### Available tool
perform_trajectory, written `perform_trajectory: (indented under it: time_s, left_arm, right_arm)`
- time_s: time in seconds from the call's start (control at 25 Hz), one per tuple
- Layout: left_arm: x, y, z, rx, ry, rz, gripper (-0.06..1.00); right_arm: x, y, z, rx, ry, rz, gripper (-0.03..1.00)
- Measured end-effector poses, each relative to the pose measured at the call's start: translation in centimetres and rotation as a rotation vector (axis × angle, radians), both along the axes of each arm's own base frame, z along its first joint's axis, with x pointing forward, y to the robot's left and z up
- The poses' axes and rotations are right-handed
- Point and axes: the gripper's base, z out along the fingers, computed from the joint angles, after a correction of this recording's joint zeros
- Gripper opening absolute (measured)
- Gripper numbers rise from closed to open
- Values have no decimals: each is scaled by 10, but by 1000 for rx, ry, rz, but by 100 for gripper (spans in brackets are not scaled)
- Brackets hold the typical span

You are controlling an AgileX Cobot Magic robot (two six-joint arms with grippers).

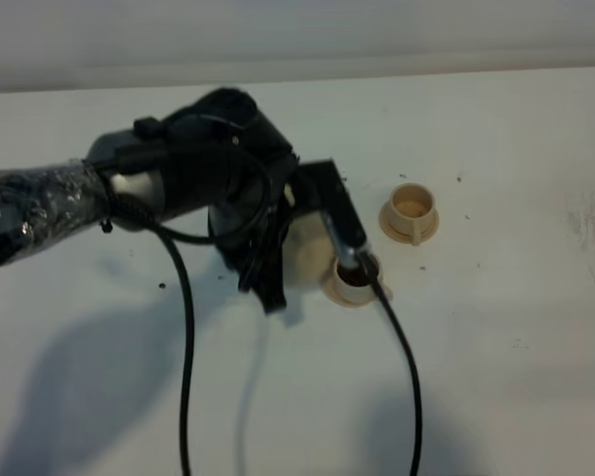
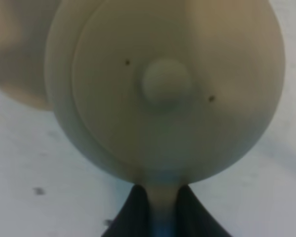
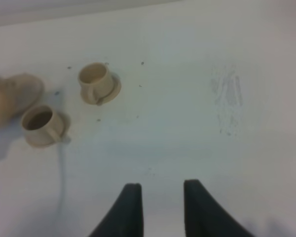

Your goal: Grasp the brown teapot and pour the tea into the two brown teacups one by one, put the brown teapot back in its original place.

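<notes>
The brown teapot [image 2: 163, 94] fills the left wrist view from above, showing its round lid and knob. My left gripper [image 2: 160, 210] is shut on its handle. From the high camera only a pale sliver of the teapot [image 1: 305, 250] shows behind my left gripper [image 1: 273, 283], close beside the near teacup [image 1: 355, 283], which has dark liquid in it. The far teacup [image 1: 410, 213] stands on its saucer, pale inside. In the right wrist view both teacups show, the near one [image 3: 39, 126] and the far one [image 3: 96, 81]. My right gripper [image 3: 160, 207] hovers over bare table, open, its jaws slightly apart and holding nothing.
A blurred beige plate shape [image 3: 27, 89] lies beside the teapot at the edge of the right wrist view. Black cables [image 1: 185, 337] hang from the left arm across the white table [image 1: 516, 337]. One cable [image 1: 402, 347] crosses the near cup's rim.
</notes>
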Motion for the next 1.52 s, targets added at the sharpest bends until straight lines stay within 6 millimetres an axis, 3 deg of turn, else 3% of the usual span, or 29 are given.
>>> perform_trajectory:
  time_s: [0.16, 0.32, 0.44, 0.8, 1.0, 1.52]
  left_arm:
    - [17, -4, 24, -18, -110, -39, 11]
    - [39, 1, 34, -28, -167, -74, 11]
    - [58, 0, 22, -6, -172, -123, 11]
    - [102, -33, -17, 33, -249, -375, 11]
    - [110, -41, -32, 75, -267, -530, 11]
    - [112, -45, -31, 130, -303, -709, 11]
  right_arm:
    - [0, 0, 0, 0, 0, 0, 23]
    - [0, 0, 0, 0, 0, 0, 23]
    - [0, 0, 0, 0, 0, 0, 23]
    - [0, 0, 0, 0, 0, 0, 23]
    - [0, 0, 0, 0, 0, 0, 23]
    - [0, 0, 0, 0, 0, 0, 23]
